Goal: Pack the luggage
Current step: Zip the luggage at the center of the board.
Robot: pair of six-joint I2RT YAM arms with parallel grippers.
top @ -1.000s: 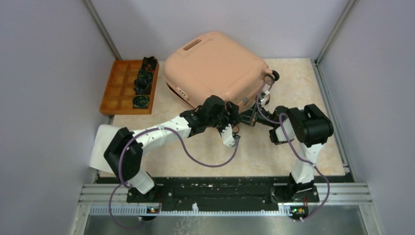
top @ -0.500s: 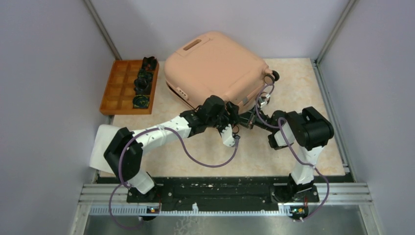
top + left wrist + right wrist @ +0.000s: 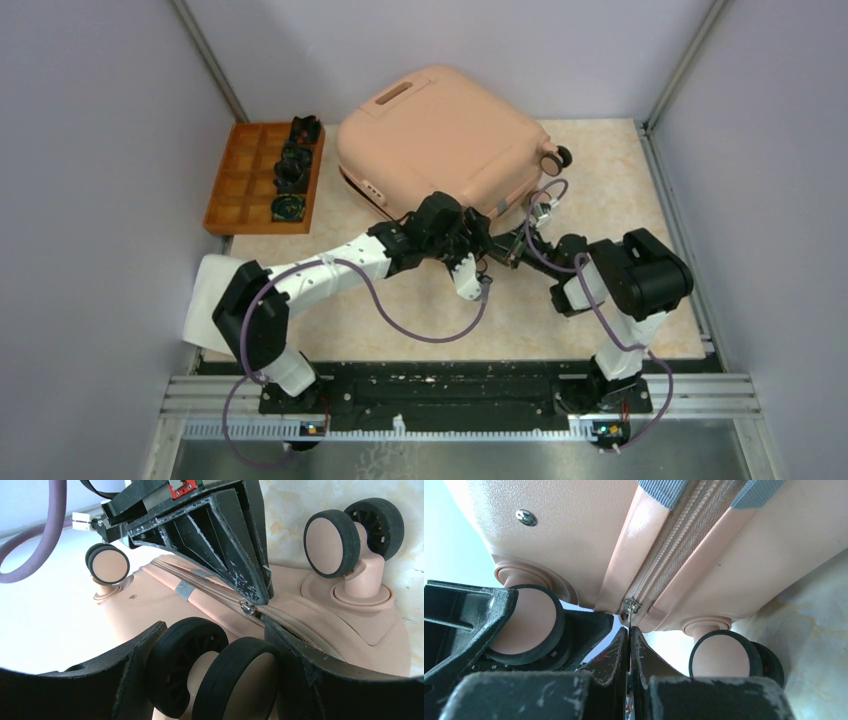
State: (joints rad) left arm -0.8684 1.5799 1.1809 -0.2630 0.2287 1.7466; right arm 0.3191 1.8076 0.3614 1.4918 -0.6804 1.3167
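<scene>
The luggage (image 3: 440,140), a peach-pink hard-shell case, lies on the table with its zipper partly open and its wheeled end toward me. My left gripper (image 3: 470,237) is at that end. In the left wrist view it (image 3: 215,635) is closed on a double black-and-pink wheel (image 3: 220,675), a finger pressed against each side. My right gripper (image 3: 499,251) meets the seam just beside it. In the right wrist view it (image 3: 629,630) is shut on the metal zipper pull (image 3: 629,611) at the end of the closed part of the zipper (image 3: 669,555). The lining is hidden.
An orange compartmented tray (image 3: 240,190) stands at the back left with several small black items (image 3: 290,170) in its right column. Metal frame posts and grey walls enclose the table. Other wheels (image 3: 345,535) stick out beside the grippers.
The right arm has drawn its elbow back toward the near right, and its gripper has turned a little at the zipper pull. The left arm and luggage have held still.
</scene>
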